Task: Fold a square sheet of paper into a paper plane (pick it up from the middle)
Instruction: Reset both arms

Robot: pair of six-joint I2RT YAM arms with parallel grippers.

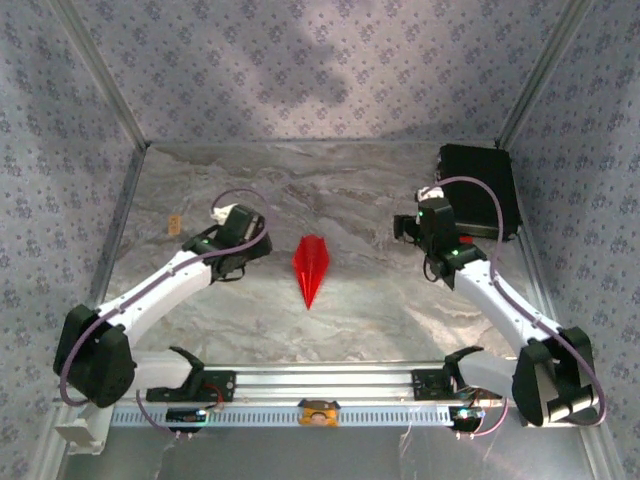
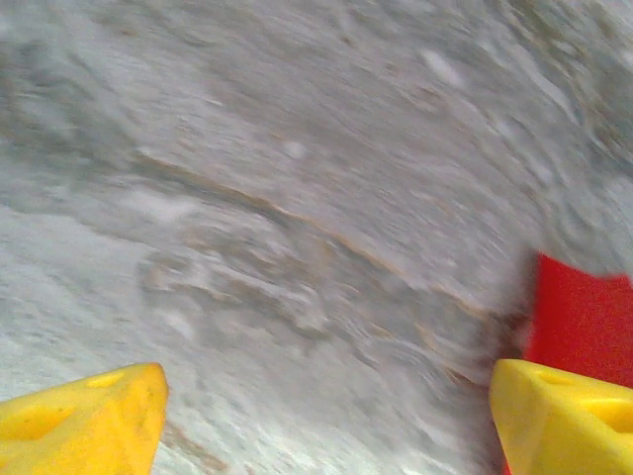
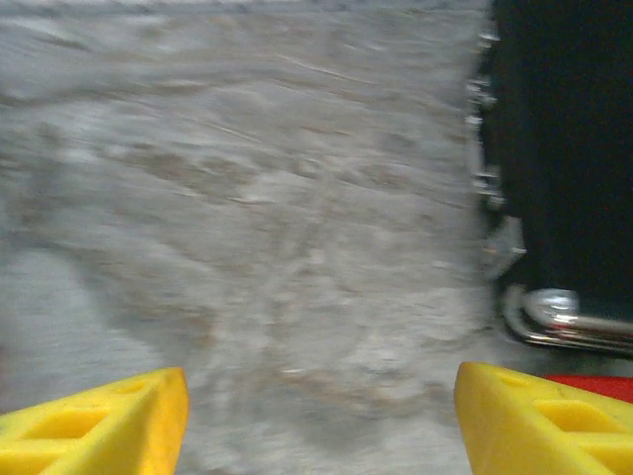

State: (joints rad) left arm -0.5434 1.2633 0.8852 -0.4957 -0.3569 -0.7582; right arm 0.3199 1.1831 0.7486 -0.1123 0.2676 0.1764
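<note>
At my left claw (image 2: 326, 421) the yellow fingers (image 2: 79, 421) stand spread wide with nothing between them; bare marbled worktop (image 2: 297, 198) lies under the gap; the red edge of the paper plane (image 2: 579, 317) shows just past one finger, though blur prevents me from saying whether they touch. My right claw (image 3: 321, 416) is likewise spread and empty, with a black case (image 3: 564, 148) close on one side.

From above, the plane lies flat at mid-worktop between both claws, nearer the left, sharp point toward my bases.

Assessment of handling: very light; thin layered paper, stiff only along the centre crease; likely to skate on the smooth stone and to crush or unfold under a hard pinch. Recommended hold: across the centre crease at mid-length, where the layers look thickest; light closing force; avoid the tip.

Clearance: open worktop on every side of the plane; the case occupies the far right corner, so the right arm has less room; patterned walls bound the remaining sides.
</note>
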